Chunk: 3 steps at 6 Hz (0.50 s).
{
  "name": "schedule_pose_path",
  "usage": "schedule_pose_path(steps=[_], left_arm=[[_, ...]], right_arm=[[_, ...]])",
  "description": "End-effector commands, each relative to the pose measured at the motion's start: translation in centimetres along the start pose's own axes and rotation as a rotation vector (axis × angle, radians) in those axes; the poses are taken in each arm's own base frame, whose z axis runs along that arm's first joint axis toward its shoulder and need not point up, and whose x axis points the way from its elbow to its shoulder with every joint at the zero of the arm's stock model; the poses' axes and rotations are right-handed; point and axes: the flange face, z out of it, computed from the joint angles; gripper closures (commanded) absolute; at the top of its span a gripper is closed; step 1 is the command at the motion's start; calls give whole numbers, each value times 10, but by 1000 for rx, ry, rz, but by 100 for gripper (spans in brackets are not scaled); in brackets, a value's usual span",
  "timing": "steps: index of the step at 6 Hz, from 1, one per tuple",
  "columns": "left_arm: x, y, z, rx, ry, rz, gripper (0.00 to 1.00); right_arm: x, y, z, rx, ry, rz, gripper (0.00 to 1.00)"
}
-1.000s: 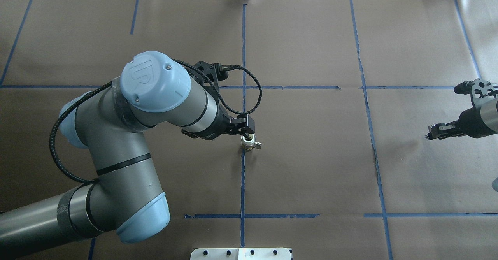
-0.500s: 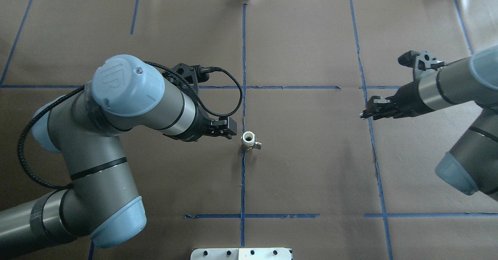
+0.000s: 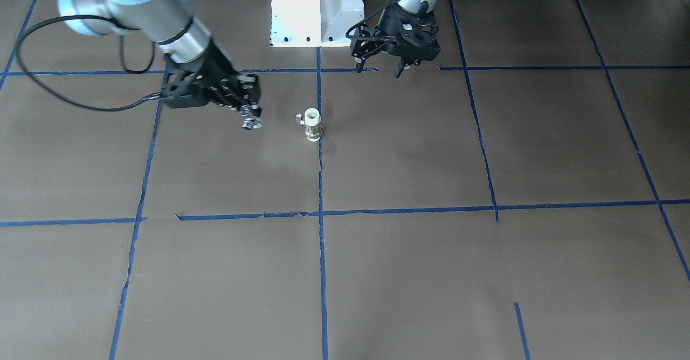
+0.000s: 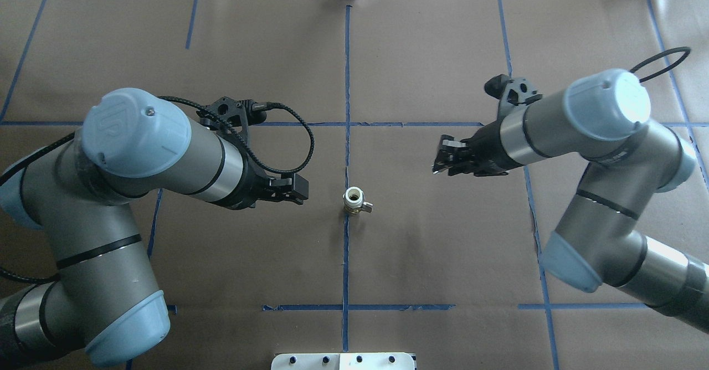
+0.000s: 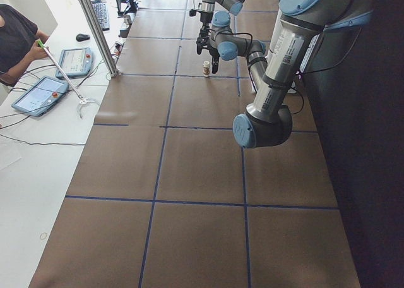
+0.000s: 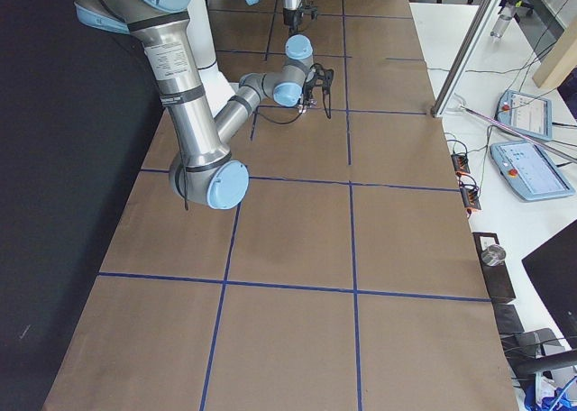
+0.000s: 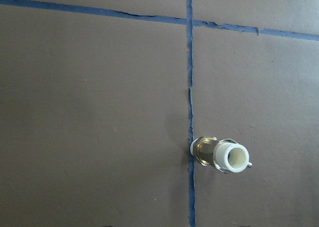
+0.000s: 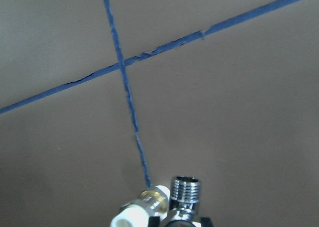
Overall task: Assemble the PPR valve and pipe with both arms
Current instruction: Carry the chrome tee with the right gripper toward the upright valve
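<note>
The PPR valve (image 4: 354, 200) stands upright on the brown table on a blue tape line, white end up, free of both grippers. It also shows in the front view (image 3: 312, 124) and the left wrist view (image 7: 222, 155). My left gripper (image 3: 378, 70) is open and empty, to the left of the valve in the overhead view (image 4: 303, 190). My right gripper (image 3: 250, 122) is shut on the silver pipe (image 8: 185, 194), held above the table to the right of the valve in the overhead view (image 4: 436, 166). The valve shows beside the pipe in the right wrist view (image 8: 142, 209).
The white robot base (image 3: 315, 9) stands at the table's near edge behind the valve. Blue tape lines (image 4: 346, 259) mark a grid on the brown cover. Operator tablets (image 5: 39, 93) and a metal post (image 5: 95, 29) stand on the far side bench.
My left gripper drew back to the left. My right arm came in from the right edge towards the valve with the pipe in its grip.
</note>
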Motion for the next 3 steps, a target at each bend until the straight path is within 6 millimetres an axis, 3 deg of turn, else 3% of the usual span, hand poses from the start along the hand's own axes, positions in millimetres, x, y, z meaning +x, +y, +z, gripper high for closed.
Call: schedule_pose_path(steps=[1, 3], left_arm=[[-27, 4, 9, -7, -45, -16, 12], [-33, 5, 12, -10, -57, -19, 12]], right_arm=[[-81, 39, 12, 23, 82, 46, 100], [-89, 47, 37, 46, 141, 45, 100]])
